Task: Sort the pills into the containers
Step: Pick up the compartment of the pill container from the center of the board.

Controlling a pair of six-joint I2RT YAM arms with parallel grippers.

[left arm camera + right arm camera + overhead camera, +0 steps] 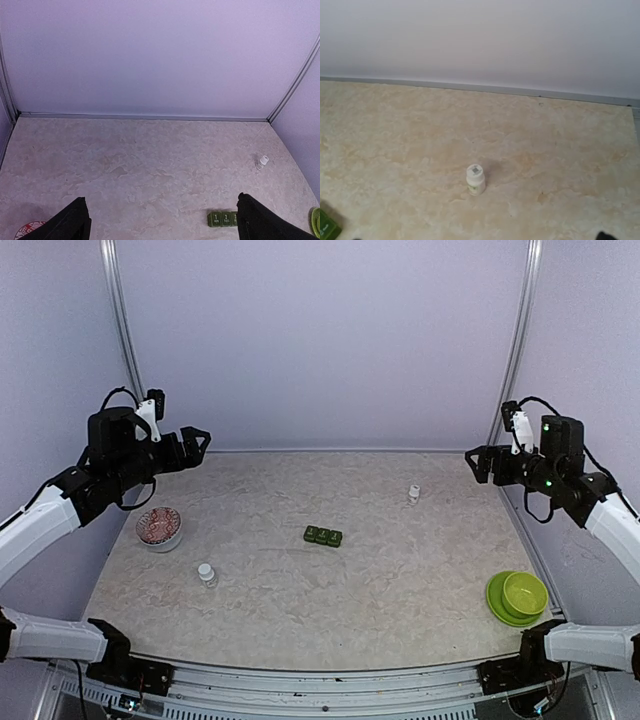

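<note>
The task looks to be at its opening step, with nothing grasped yet. The left tool and right tool hang spread wide and empty above the far corners of the surface. The pill organiser lies at its centre, the left bottle stands near the front-left edge, and the right bottle stands toward the far right. The next move probably calls for one tool to drop squarely over a bottle and close on it.
</note>
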